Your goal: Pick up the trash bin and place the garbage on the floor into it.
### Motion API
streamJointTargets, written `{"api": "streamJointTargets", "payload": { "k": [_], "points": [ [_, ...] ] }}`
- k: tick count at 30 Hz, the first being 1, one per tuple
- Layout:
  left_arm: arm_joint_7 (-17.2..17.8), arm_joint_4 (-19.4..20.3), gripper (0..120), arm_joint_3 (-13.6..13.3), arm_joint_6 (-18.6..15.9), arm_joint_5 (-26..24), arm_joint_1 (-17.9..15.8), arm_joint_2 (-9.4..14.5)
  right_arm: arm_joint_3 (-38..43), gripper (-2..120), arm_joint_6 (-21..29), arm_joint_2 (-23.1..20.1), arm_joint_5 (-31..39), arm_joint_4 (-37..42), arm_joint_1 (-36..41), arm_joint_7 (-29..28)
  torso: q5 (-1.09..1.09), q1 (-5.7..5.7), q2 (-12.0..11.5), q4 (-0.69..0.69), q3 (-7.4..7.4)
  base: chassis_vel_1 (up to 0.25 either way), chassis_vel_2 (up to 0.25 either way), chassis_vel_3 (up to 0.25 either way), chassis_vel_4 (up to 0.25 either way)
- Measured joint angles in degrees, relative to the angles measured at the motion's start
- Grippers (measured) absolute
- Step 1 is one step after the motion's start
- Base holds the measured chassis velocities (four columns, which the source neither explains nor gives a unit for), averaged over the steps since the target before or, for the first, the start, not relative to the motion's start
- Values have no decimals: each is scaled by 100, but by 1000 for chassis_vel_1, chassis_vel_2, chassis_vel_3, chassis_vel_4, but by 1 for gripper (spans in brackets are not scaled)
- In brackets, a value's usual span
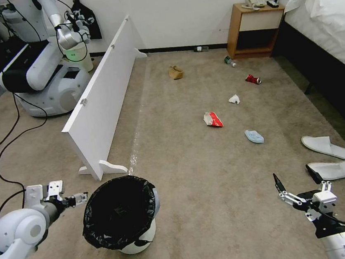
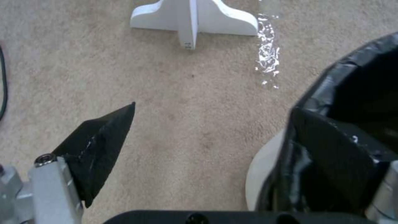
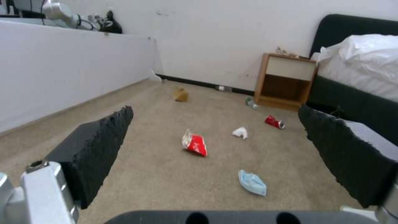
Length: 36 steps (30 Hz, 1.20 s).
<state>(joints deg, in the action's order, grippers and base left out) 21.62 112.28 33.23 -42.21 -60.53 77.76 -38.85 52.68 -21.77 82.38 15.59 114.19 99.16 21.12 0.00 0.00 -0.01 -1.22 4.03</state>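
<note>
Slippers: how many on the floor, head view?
2. Both lie side by side on the carpet near the bed: far slipper, near slipper, just beyond the right gripper. None visibly hidden.

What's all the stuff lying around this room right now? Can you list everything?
trash bin: one, white with black bag, on carpet, near left
red packet: one, mid-floor
blue face mask: one, nearer than the packet, to its right
white tissue: one, past the packet
red can: one, toward the bed
bottles: two, one by the nightstand, one along the back wall
brown paper bag: one, far floor
slippers: two, white, beside the bed
white board: one, standing at left
nightstand: one, wooden
bed: one, white bedding
other robot: one, behind the board
left gripper: fingers open astride bin rim
right gripper: fingers open, above carpet
</note>
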Motion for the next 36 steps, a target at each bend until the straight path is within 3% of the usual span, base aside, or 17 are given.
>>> {"api": "streamJointTargets", "payload": {
  "k": [8, 18, 27, 36],
  "points": [
    [0, 239, 100, 22, 4, 44, 62, 2, 60, 100, -27, -4, 77, -17, -21, 36, 0, 0, 0, 0, 0, 0, 0, 0, 0],
    [-46, 172, 100, -24, 7, 168, 41, -4, 43, 100, -41, 17, 79, -68, -62, 42, 0, 0, 0, 0, 0, 0, 0, 0, 0],
    [-128, -61, 100, -223, 7, 358, 12, -134, 23, 100, -52, 81, 52, -119, -86, 52, 0, 0, 0, 1, 0, 0, 0, 0, 0],
    [-286, -172, 100, -647, 8, 728, -130, -332, 27, 100, -56, 164, 34, -166, -138, 60, 0, 0, 0, -1, 0, 0, 0, 0, 0]
  ]
}}
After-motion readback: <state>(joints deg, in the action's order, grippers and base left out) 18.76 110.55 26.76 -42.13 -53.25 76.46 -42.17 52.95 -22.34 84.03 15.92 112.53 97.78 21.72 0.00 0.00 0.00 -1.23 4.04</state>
